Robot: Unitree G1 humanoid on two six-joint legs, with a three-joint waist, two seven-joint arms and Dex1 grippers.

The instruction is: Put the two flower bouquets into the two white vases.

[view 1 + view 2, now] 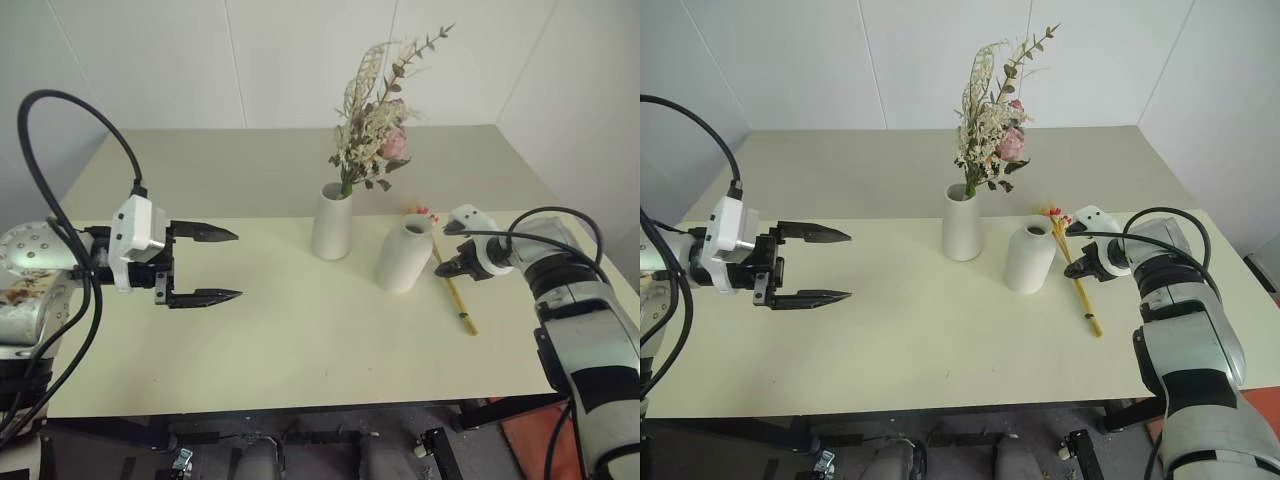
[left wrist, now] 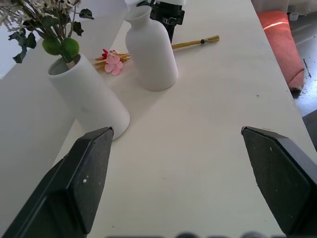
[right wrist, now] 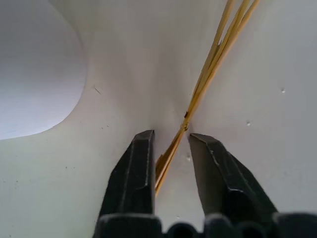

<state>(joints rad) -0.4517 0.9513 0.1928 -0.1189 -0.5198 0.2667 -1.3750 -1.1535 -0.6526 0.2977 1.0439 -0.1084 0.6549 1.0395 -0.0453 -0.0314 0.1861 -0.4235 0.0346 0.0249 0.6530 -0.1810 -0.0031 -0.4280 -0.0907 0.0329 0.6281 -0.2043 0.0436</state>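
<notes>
- Your left pincer point(image 1: 222, 265) hangs over the near left part of the bench point(image 1: 300, 350), fingers spread wide and level, pinching nothing.
- Your right pincer point(image 3: 171, 148) is down at the bench on the right, its fingers close on either side of the yellow stalk point(image 1: 1080, 290); a narrow gap shows between them.
- The stalk lies flat on the bench, its pink tip point(image 2: 113, 63) beside the bottle-shaped vase point(image 1: 1030, 257).
- That vase stands upright with nothing in it.
- Farther back, the tapered vase point(image 1: 962, 222) holds the rose bunch point(image 1: 992, 130) upright.
</notes>
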